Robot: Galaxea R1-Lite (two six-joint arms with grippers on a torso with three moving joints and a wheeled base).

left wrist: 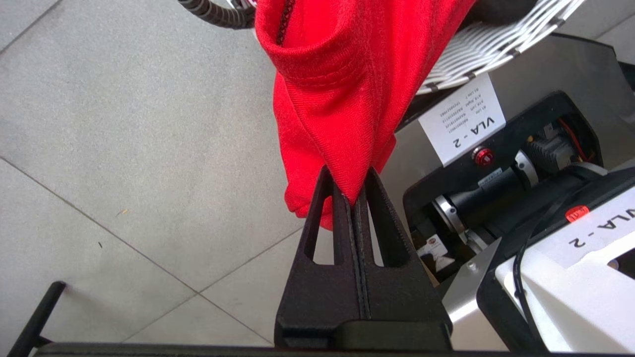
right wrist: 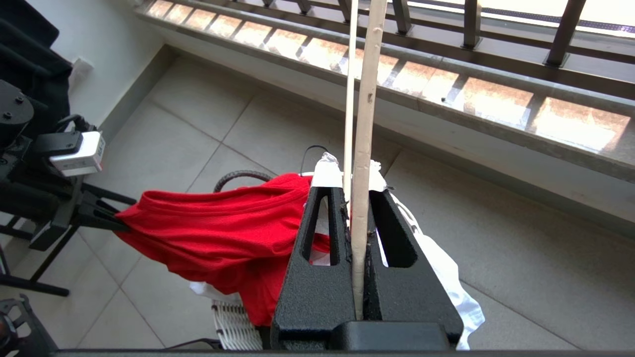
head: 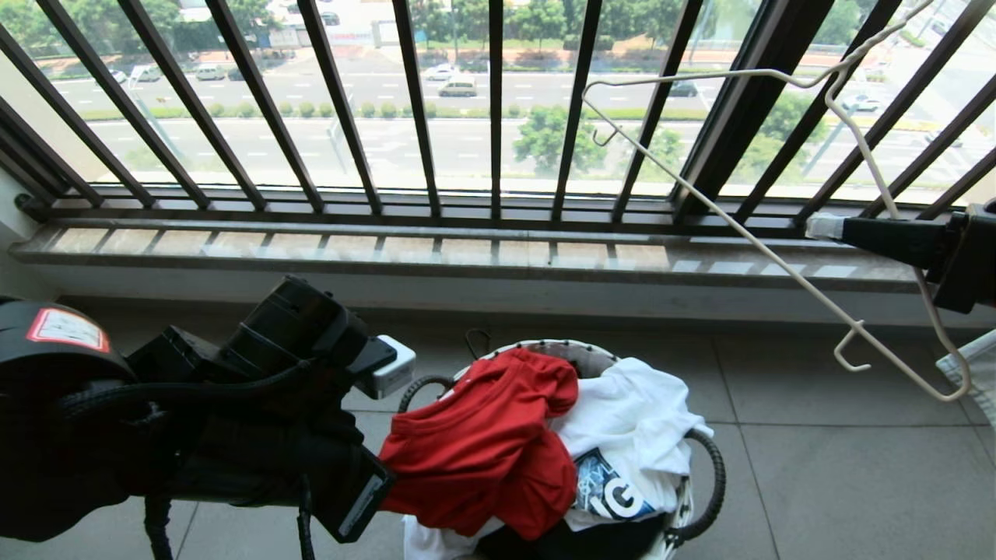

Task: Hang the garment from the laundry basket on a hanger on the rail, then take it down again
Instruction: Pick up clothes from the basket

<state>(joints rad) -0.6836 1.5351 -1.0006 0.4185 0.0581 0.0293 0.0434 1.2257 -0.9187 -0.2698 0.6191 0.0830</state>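
Left gripper (left wrist: pixel 358 196) clamped tight on edge of red shirt (head: pixel 486 443), shirt draped over near-left rim of basket (head: pixel 704 498), partly out. Right gripper (right wrist: pixel 358 208) pinched on wire of hanger (head: pixel 778 257), held tilted at right, before window bars. Step in hand, likely: lift shirt free. Advice: raise straight up, slow, so white shirt (head: pixel 634 435) stays in basket; keep hanger steady; find collar opening before threading 1 shoulder.

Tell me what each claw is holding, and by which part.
Left claw pinches a fold of the red shirt; right claw clamps the white hanger by a wire.
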